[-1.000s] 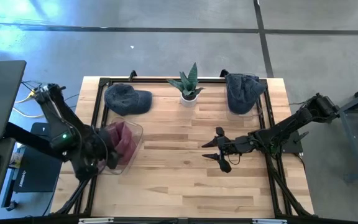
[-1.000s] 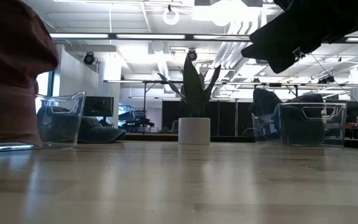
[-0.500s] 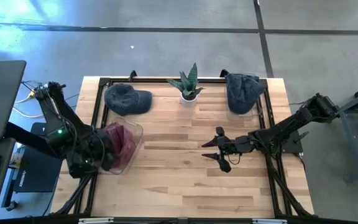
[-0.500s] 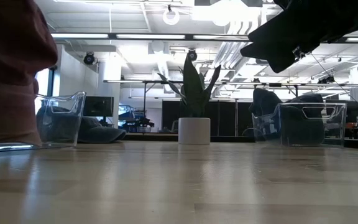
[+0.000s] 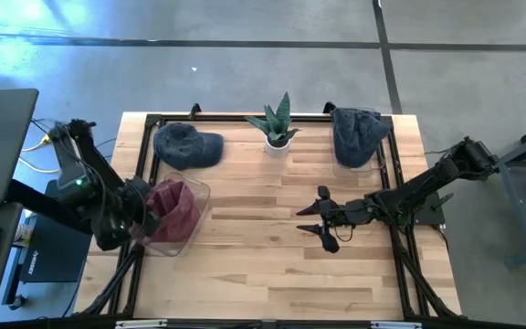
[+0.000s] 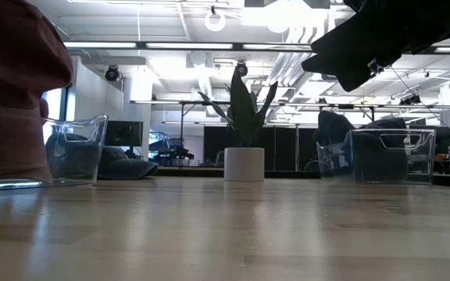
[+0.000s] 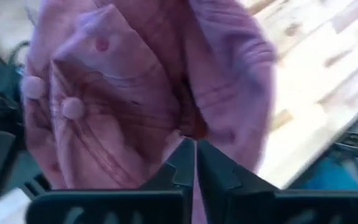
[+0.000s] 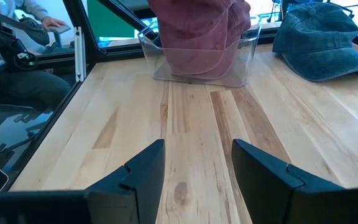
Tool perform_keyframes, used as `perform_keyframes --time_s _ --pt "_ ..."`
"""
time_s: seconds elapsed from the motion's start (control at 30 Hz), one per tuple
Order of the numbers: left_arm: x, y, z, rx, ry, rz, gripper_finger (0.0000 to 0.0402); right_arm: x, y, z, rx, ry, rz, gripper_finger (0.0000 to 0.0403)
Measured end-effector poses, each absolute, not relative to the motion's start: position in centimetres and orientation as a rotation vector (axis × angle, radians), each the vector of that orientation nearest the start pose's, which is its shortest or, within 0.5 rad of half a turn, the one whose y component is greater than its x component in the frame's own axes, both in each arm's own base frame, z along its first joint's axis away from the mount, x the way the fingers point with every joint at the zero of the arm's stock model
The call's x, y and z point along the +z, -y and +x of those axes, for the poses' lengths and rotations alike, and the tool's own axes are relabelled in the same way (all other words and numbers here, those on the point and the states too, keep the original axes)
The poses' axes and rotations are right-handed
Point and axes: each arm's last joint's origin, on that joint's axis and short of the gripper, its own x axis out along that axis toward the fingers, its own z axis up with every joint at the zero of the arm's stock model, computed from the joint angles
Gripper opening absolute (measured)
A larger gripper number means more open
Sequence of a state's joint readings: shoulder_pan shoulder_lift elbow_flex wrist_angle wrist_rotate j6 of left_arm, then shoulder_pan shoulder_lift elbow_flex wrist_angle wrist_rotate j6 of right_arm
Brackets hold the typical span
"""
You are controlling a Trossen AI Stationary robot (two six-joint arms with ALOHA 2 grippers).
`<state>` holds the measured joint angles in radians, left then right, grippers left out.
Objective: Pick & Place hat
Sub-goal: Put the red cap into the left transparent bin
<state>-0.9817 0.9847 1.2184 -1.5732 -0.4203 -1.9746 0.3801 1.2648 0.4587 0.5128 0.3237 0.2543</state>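
From above, the left gripper (image 5: 133, 212) sits at the table's left edge, hard against the maroon hat (image 5: 173, 208), which stands in the clear bin (image 5: 193, 230); the right gripper (image 5: 320, 219) waits mid-table, fingers spread, holding nothing. A blue cap (image 5: 186, 145) and a second blue hat (image 5: 356, 135) flank the potted plant (image 5: 277, 125) at the back. Down low, the maroon hat (image 6: 10, 86) fills the left edge. Left wrist: jaws pinched together on maroon cloth (image 7: 148, 81). Right wrist: the hat (image 8: 197, 28) rests inside the bin (image 8: 241, 59). My read: placement looks nearly done, release and retreat remain.
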Motion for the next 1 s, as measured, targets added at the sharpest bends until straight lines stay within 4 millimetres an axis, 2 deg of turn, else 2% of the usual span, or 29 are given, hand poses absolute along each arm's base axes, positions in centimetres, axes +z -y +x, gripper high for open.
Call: perform_keyframes --time_s 0.17,0.3,0.43,0.57,0.73,0.87,1.0 --pt "32.0 9.5 8.0 0.677 -0.935 -0.770 0.0010 19.2 -8.2 23.0 0.021 -0.280 0.152 0.0181" --pt "29.7 10.2 9.3 0.738 -0.903 -0.716 0.0002 19.2 -8.2 23.0 0.021 -0.280 0.152 0.0181" --pt "28.9 12.0 11.5 0.537 -0.779 -0.661 0.0001 19.2 -8.2 23.0 0.015 -0.279 0.151 0.0181" --pt "28.9 13.4 12.8 0.336 -0.692 -0.575 0.0000 19.3 -8.2 23.1 0.014 -0.279 0.158 0.0181" --pt "28.6 13.3 12.8 0.383 -0.672 -0.583 0.0000 19.2 -8.2 23.0 0.016 -0.280 0.162 0.0181" --pt "30.2 12.3 12.0 0.487 -0.668 -0.629 0.0000 19.2 -8.2 23.0 0.017 -0.280 0.161 0.0181" --pt "34.1 11.8 11.6 0.466 -0.571 -0.582 0.0000 19.2 -8.2 23.0 0.017 -0.280 0.159 0.0181"
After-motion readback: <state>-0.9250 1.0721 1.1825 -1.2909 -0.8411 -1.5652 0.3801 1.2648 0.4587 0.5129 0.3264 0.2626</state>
